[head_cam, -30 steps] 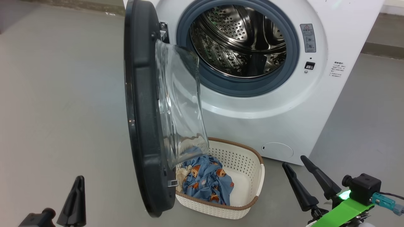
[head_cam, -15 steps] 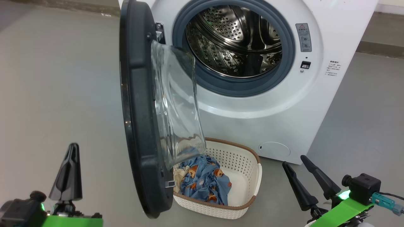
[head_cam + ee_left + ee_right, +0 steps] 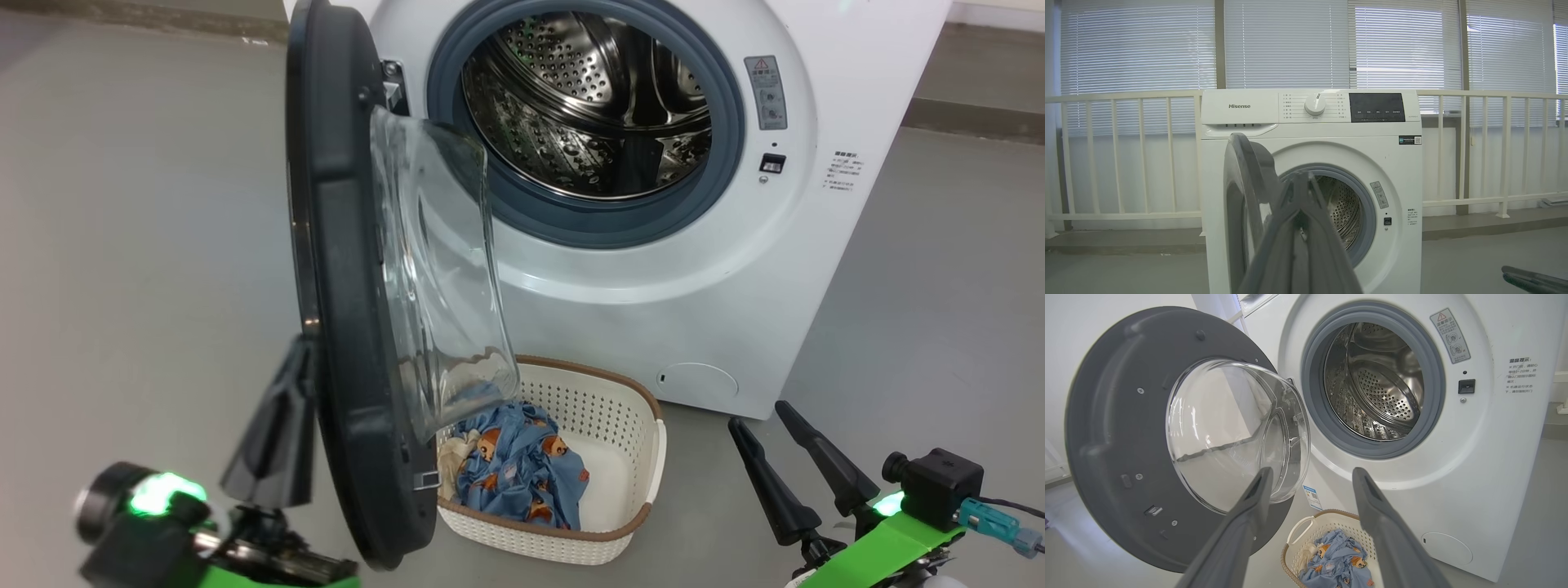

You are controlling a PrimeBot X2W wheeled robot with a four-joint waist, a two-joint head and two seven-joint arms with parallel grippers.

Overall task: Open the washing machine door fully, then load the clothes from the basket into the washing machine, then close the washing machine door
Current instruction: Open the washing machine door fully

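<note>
Clothes (image 3: 518,469) in basket (image 3: 619,394), door (image 3: 343,245) open

Washing machine door (image 3: 343,327) crowds the basket (image 3: 649,457); drum mouth (image 3: 588,106) lies open.

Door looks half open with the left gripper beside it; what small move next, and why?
Probably nudge the round black glass-bowled washing machine door wider with the shut left gripper: it stands half open, partly over the cream perforated basket of blue bear-print clothes.

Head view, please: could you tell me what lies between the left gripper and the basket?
The open washing machine door stands edge-on between the shut left gripper and the basket, as the head view shows.
</note>
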